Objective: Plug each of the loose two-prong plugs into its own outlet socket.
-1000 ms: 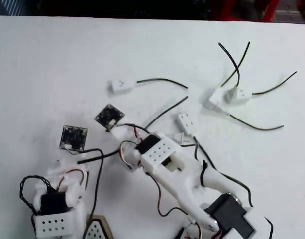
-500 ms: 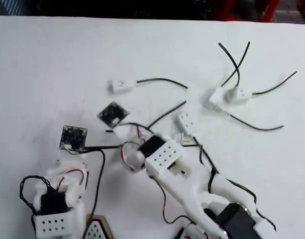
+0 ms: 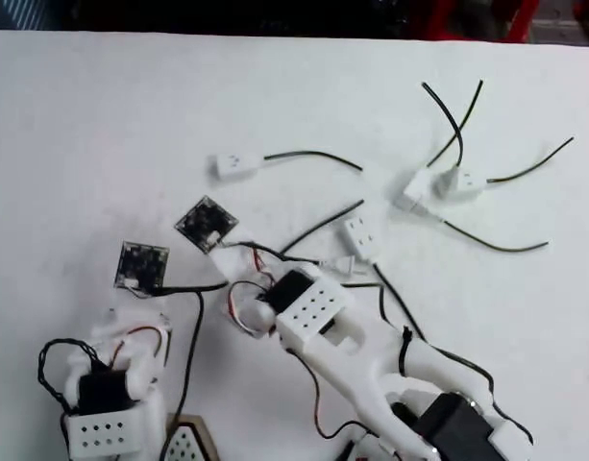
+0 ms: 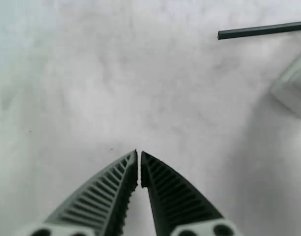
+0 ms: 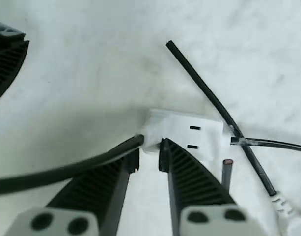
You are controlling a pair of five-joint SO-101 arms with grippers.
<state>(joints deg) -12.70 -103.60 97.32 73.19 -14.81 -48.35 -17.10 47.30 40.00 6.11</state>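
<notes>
My right gripper (image 5: 149,150) is closed on the cable end of a white outlet socket (image 5: 182,132) with two slots; its black cable (image 5: 67,169) trails back over one finger. A small white plug (image 5: 287,216) on a thin black lead lies close by, also seen in the high view as the plug (image 3: 340,265) near the right arm (image 3: 313,307). My left gripper (image 4: 139,153) is shut on nothing, just above bare table. A black cable end (image 4: 258,30) lies ahead of it. The left arm (image 3: 102,403) sits at the near left.
Other sockets lie across the table: one with a cable (image 3: 233,165) at centre back, one (image 3: 360,237) beside the right arm, and a pair (image 3: 438,184) with tangled leads at the right. Two black wrist camera boards (image 3: 140,264) (image 3: 208,224) stand over the grippers.
The right arm has shifted slightly right and nearer, and the black cable by it has swung from slanted to nearly level. The left arm has kept still.
</notes>
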